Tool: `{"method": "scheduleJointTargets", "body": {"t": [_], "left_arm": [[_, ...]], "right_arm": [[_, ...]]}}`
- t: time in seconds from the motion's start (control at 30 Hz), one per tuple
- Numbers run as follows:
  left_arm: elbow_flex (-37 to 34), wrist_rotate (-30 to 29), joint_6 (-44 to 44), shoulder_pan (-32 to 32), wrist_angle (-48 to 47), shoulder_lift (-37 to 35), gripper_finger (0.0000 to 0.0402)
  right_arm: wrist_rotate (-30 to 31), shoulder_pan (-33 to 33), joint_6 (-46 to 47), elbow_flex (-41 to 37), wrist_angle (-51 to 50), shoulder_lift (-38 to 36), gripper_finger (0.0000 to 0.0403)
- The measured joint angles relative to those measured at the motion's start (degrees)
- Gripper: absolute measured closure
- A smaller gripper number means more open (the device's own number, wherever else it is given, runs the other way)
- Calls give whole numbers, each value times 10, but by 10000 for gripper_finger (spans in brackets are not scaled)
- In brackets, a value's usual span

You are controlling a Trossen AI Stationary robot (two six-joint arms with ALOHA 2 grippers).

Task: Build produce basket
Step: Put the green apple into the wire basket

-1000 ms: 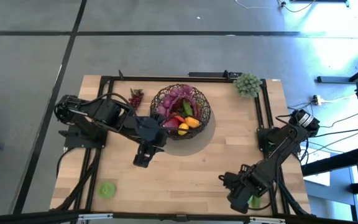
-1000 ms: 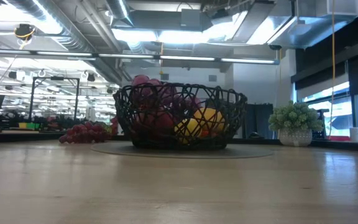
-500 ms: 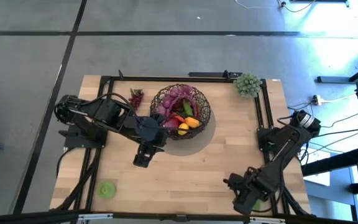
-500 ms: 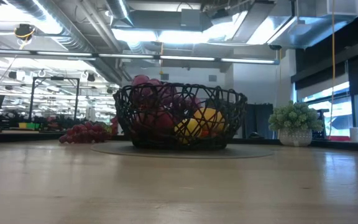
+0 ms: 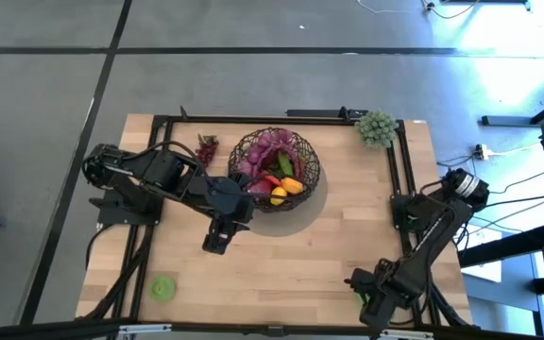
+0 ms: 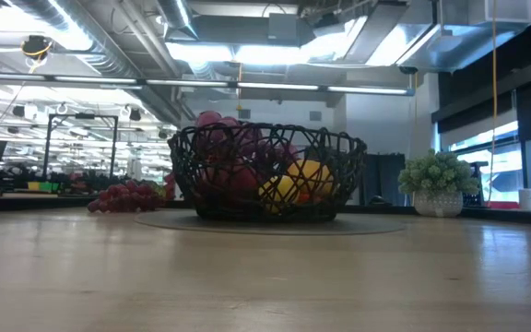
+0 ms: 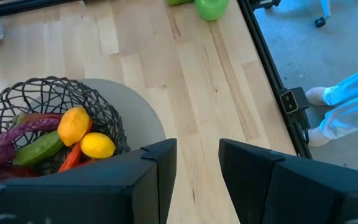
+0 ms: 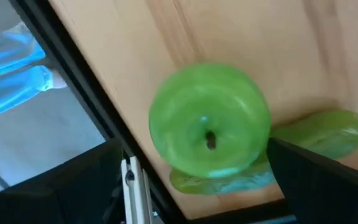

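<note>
The dark wire basket [image 5: 275,170] stands at the table's far middle on a grey mat. It holds purple grapes, a lemon [image 7: 97,145], an orange fruit and green and red pieces. My right gripper [image 8: 197,180] is at the near right corner, pointing down and open. One finger stands on each side of a green apple [image 8: 209,121] that rests on the wood, partly on a green cucumber [image 8: 319,134]. My left gripper [image 7: 197,162] hangs open over the table just near-left of the basket, with nothing between its fingers. Loose grapes [image 5: 206,149] lie left of the basket.
Another green apple [image 5: 163,288] lies at the near left. A pale green bumpy cluster [image 5: 376,127] stands at the far right corner. A black frame rail [image 8: 79,106] runs along the table's edge close to the right gripper. A person's leg in pale blue [image 7: 353,99] is beyond the table.
My right gripper has moved toward the table's near edge and down, and now stands over the green apple at the near right corner. The left arm, the basket and the fruit have kept still.
</note>
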Motion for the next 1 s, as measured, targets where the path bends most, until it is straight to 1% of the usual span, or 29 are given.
{"method": "scheduleJointTargets", "body": {"t": [0.43, 1.0], "left_arm": [[0, 0, 0, 0, 0, 0, 292], [0, 0, 0, 0, 0, 0, 292]], "right_arm": [[5, 8, 0, -79, 116, 0, 8], [23, 8, -1, -144, 198, -4, 8]]}}
